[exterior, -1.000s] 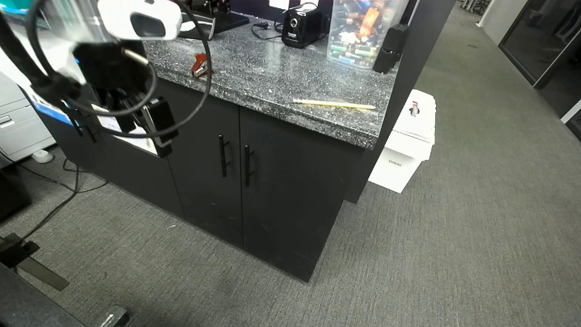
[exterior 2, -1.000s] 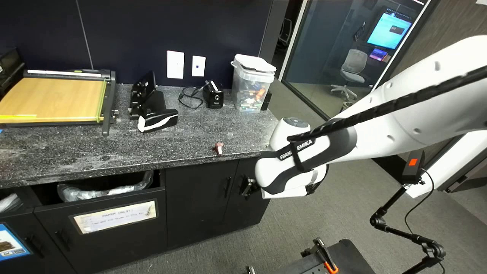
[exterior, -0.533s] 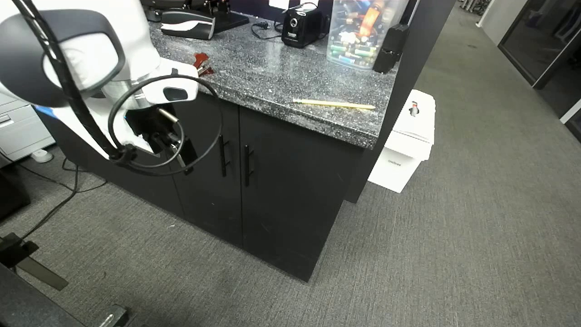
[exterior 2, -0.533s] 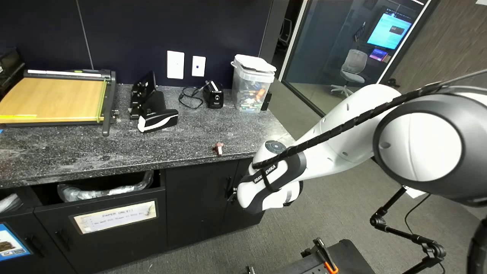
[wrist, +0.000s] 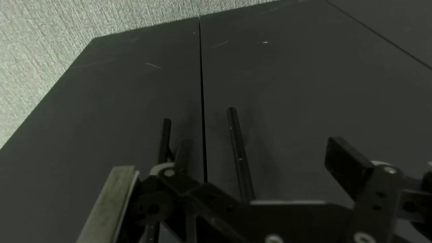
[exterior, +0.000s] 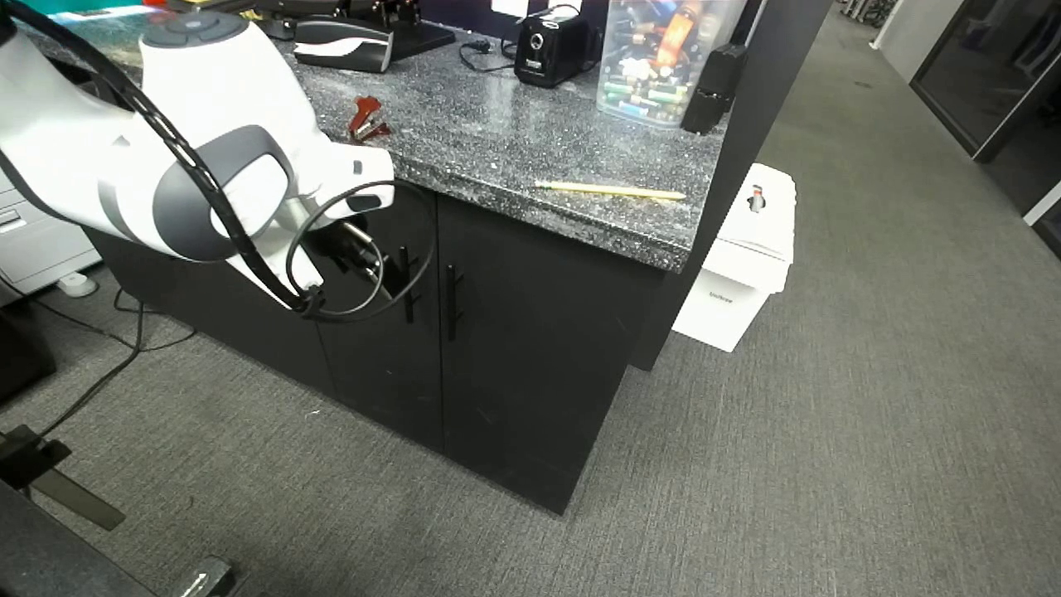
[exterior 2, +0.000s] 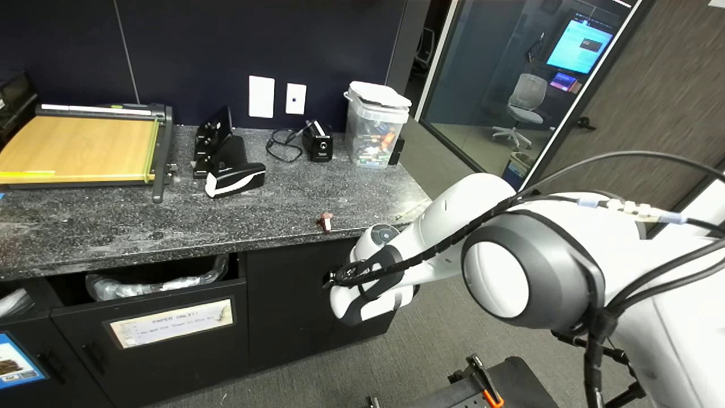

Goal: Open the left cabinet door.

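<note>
- A white robot arm [exterior: 232, 91], the only one in the scene, stretches in from 10 o'clock; its gripper [wrist: 236, 158] points toward 4 o'clock in an exterior view, fingers spread wide with nothing clamped between them.
- The left cabinet door [exterior: 381, 365], closed, faces it, its bar handle [wrist: 237, 138] just ahead at that 4 o'clock. In the wrist view the bar handle shows in the gap between the fingers, its length nearly 12-to-6; the jaws part roughly 9-to-3, a likely fit for closing across it. Contact cannot be told.
- Next along, the twin door [exterior: 530, 356] and its twin handle [exterior: 452, 303], making two doors and two handles in the pair; a finger overlaps the twin handle in the wrist view and could snag.
- Counted on the counter [exterior: 514, 141]: one staple remover [exterior: 365, 120], one black machine [exterior: 549, 50], one pencil [exterior: 609, 191], one clear tub [exterior: 620, 33]; beyond it, one white bin [exterior: 717, 303].
</note>
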